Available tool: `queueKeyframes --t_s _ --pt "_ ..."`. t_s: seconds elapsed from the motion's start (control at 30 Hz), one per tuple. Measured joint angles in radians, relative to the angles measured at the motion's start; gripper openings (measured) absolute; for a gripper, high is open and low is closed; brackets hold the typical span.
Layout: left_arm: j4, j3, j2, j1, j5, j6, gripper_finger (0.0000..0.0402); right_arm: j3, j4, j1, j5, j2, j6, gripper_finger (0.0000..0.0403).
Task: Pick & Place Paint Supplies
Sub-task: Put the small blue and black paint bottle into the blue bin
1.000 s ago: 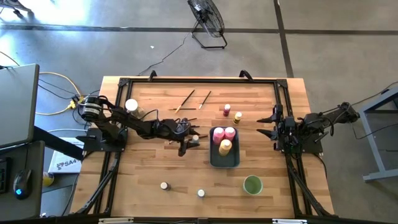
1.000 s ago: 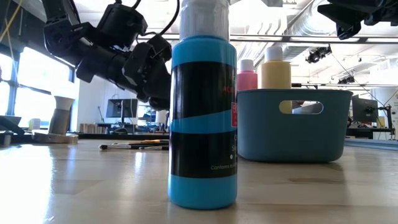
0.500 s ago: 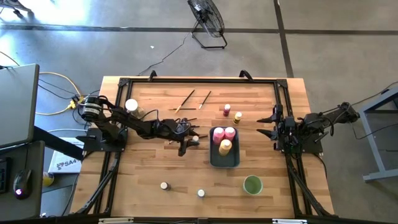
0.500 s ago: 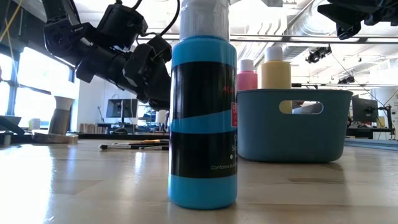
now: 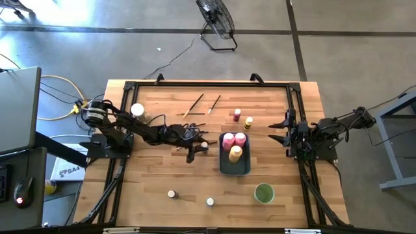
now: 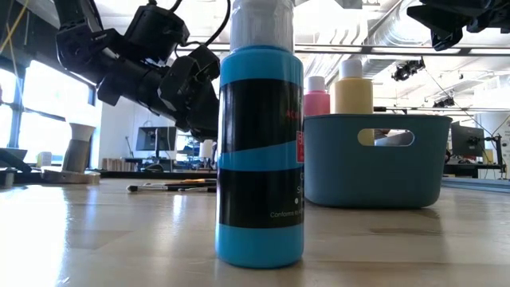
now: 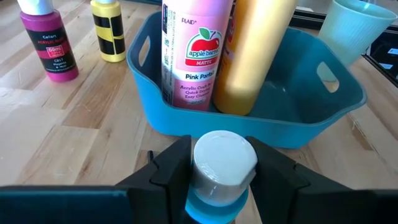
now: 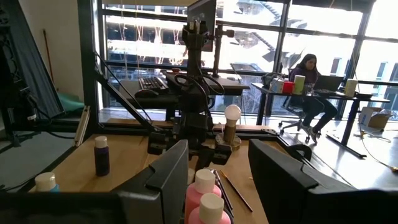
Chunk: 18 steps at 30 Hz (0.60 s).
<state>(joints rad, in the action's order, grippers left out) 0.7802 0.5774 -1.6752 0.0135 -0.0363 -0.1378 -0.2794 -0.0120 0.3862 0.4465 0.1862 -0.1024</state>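
- One left gripper (image 7: 219, 167) sits just beside the blue-grey tray (image 7: 311, 121), its fingers (image 7: 171, 165) on either side of a small blue bottle (image 7: 222, 171) with a pale cap; whether they press on it I cannot tell.
- Blue bottle: upright, long axis vertical, cap up; its base is cut off in the left wrist view.
- Tray contents: two pink squeeze bottles (image 7: 196, 53) and yellow squeeze bottle (image 7: 249, 56), all standing upright, tops cut off.
- Magenta bottle (image 7: 48, 38) and yellow-and-black bottle (image 7: 109, 30): upright on the table, near the tray.
- Two paintbrushes (image 5: 203, 102): lying flat at the far side of the table.
- Green cup (image 5: 264, 193): near the tray, contents not visible.
- Right gripper (image 5: 278, 130): parted, empty, at the table's right edge.
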Motion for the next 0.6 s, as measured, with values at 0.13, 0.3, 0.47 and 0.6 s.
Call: queueKeyframes --t_s 0.13,0.3,0.47,0.6 --pt "-0.015 0.001 0.001 0.000 0.001 0.002 0.0140 0.000 0.000 0.000 0.000 0.000 0.000 0.0162" --pt "-0.016 0.001 0.001 0.000 0.002 0.001 0.0140 0.000 0.000 0.000 0.000 0.000 0.000 0.0162" --pt "-0.016 0.001 0.001 0.000 0.002 -0.001 0.0140 0.000 0.000 0.000 0.000 0.000 0.000 0.0162" --pt "-0.016 0.001 0.001 0.000 0.002 -0.002 0.0140 0.000 0.000 0.000 0.000 0.000 0.000 0.0162"
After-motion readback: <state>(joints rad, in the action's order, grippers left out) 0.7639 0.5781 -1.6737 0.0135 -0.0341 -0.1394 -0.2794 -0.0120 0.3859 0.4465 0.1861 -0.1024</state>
